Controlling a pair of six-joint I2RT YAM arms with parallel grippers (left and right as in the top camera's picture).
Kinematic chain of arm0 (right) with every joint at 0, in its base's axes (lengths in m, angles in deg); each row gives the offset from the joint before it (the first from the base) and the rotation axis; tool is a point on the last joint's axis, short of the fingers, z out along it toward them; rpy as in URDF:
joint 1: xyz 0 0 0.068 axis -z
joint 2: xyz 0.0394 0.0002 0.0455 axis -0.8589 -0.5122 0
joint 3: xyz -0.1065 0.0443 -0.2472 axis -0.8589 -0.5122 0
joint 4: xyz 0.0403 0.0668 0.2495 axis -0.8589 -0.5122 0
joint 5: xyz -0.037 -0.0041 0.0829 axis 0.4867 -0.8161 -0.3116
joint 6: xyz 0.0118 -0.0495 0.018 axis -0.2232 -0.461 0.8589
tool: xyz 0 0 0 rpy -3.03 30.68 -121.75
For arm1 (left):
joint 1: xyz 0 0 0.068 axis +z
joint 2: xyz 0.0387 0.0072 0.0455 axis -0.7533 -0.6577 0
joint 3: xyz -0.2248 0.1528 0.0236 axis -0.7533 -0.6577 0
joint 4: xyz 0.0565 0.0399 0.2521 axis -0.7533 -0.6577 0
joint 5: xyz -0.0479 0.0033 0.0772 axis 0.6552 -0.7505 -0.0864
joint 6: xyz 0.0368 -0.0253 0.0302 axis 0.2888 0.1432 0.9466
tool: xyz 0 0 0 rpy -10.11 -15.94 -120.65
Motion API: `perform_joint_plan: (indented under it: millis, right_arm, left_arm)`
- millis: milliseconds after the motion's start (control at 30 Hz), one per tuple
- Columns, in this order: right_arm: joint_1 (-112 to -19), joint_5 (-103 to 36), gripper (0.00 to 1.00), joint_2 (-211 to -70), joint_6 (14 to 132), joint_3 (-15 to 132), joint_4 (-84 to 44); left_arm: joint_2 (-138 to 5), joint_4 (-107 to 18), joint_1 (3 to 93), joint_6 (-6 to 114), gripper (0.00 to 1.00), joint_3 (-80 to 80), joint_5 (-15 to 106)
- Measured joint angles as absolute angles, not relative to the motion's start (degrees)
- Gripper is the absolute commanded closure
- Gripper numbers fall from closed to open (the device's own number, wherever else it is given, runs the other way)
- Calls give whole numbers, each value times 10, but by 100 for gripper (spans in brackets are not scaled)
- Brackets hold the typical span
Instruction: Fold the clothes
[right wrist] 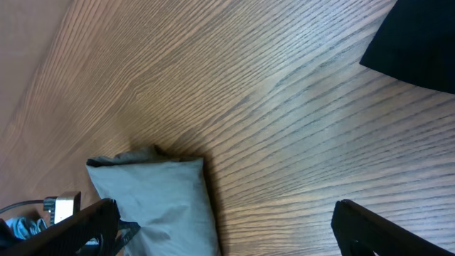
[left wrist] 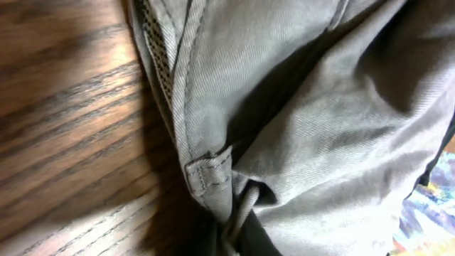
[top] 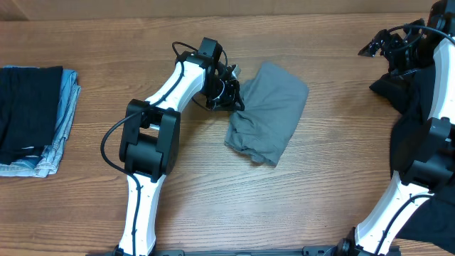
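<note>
The clothes here are a mid-grey, wrinkled, partly folded garment (top: 270,110) in the middle of the table and a large black garment (top: 409,99) heaped at the right. My left gripper (top: 231,92) sits at the grey garment's left edge, shut on a pinch of it. The left wrist view is filled with grey fabric (left wrist: 320,121), a seam and belt loop bunching toward the bottom, and the fingers are hidden. My right gripper (top: 377,46) hangs open above the far right of the table, nothing between its fingers (right wrist: 370,231). It sees the grey garment (right wrist: 160,195) and a black corner (right wrist: 419,43).
A stack of folded dark and denim clothes (top: 32,117) lies at the table's left edge. The black garment drapes around the right arm's base (top: 434,156). Bare wooden tabletop (top: 320,185) lies in front of the grey garment.
</note>
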State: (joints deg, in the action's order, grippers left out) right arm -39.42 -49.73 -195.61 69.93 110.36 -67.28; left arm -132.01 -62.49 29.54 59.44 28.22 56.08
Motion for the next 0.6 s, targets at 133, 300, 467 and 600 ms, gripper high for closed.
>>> perform_joint_plan:
  millis: [133,300,467,600]
  right_arm:
    - [-394,-497,0,-1956,699,1104,-673]
    - [-394,-498,0,-1956,701,1102,-627]
    - [-394,-546,79,-1956,709,1102,-630]
    - [-399,-538,96,-1956,700,1097,-740]
  left_arm:
    - [-1320,-625,301,594,78,282,577]
    - [-1322,-657,320,595,14,314,600]
    - [-1324,-742,326,647,2,424,595]
    - [-1325,-786,326,670,0,433,517]
